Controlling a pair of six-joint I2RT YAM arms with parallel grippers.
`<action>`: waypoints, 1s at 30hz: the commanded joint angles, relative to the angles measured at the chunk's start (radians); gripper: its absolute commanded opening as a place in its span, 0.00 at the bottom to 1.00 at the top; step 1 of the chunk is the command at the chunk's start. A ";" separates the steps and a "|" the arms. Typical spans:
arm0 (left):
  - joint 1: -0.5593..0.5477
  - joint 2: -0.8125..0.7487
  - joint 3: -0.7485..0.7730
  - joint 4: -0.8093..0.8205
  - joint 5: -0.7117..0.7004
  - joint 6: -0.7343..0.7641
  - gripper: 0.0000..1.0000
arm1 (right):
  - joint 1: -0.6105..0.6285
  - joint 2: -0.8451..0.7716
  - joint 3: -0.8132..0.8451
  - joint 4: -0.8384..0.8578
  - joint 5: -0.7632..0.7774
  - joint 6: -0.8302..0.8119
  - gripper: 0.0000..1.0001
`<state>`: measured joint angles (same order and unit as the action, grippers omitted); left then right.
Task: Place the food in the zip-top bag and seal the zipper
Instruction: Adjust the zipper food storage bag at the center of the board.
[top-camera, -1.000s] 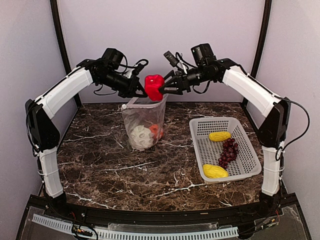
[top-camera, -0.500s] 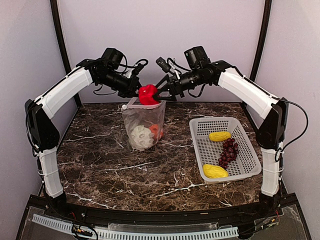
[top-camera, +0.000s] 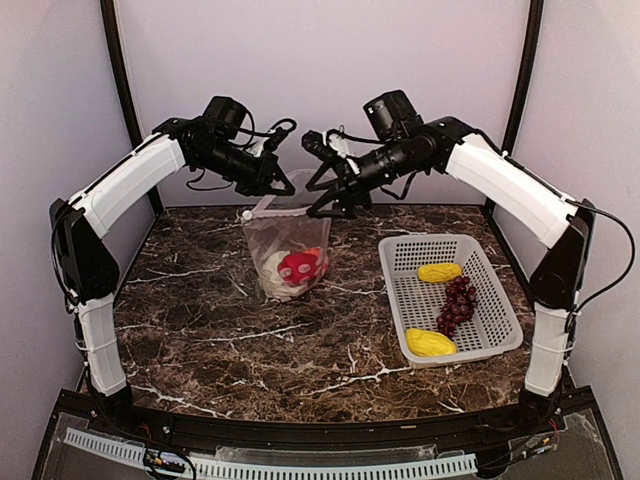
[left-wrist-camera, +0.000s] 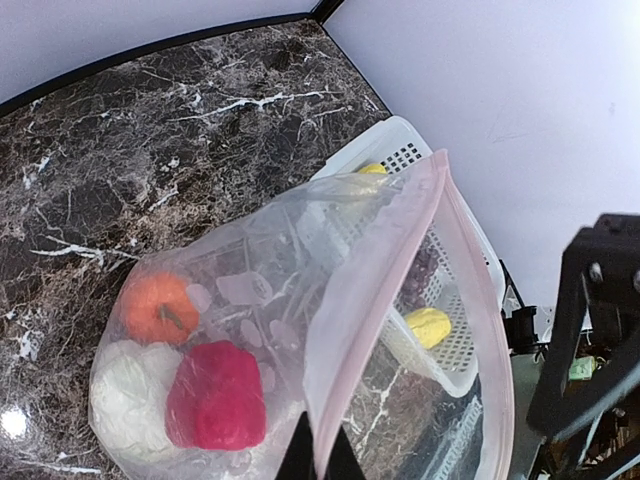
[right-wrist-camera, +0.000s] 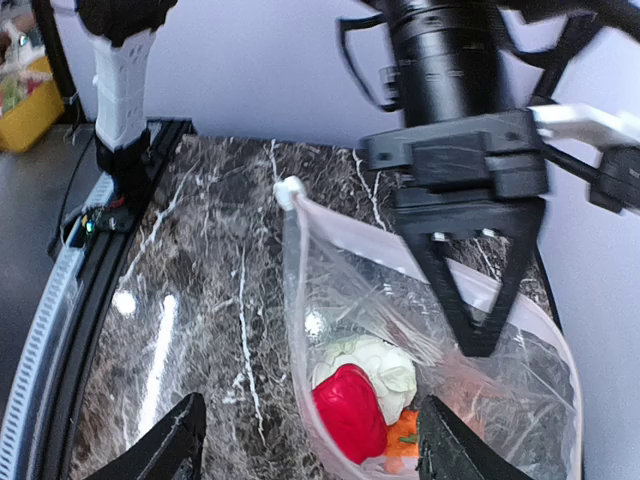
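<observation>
Red pepper (top-camera: 298, 266) inside zip-top bag (top-camera: 270, 236), below spread right pincer (top-camera: 330, 207); left pincer (top-camera: 282, 189) clamps rim.

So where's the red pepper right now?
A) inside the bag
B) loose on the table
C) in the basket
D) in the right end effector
A: the red pepper lies at the bottom of the bag beside the cauliflower and pumpkin, and the right end effector is open and empty.
</observation>
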<state>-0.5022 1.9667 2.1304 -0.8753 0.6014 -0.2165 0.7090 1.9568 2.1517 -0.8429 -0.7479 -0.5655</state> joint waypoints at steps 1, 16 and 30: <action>-0.004 -0.051 -0.010 -0.042 0.001 0.026 0.01 | 0.105 -0.049 -0.064 -0.056 0.219 -0.197 0.69; -0.004 -0.052 -0.013 -0.074 0.020 0.040 0.01 | 0.178 0.001 -0.017 -0.008 0.458 -0.208 0.58; -0.006 -0.061 0.065 -0.129 0.001 0.094 0.01 | 0.204 -0.058 0.012 0.019 0.508 -0.257 0.00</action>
<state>-0.5026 1.9667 2.1372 -0.9497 0.6117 -0.1646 0.8898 1.9469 2.1063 -0.8608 -0.2127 -0.8268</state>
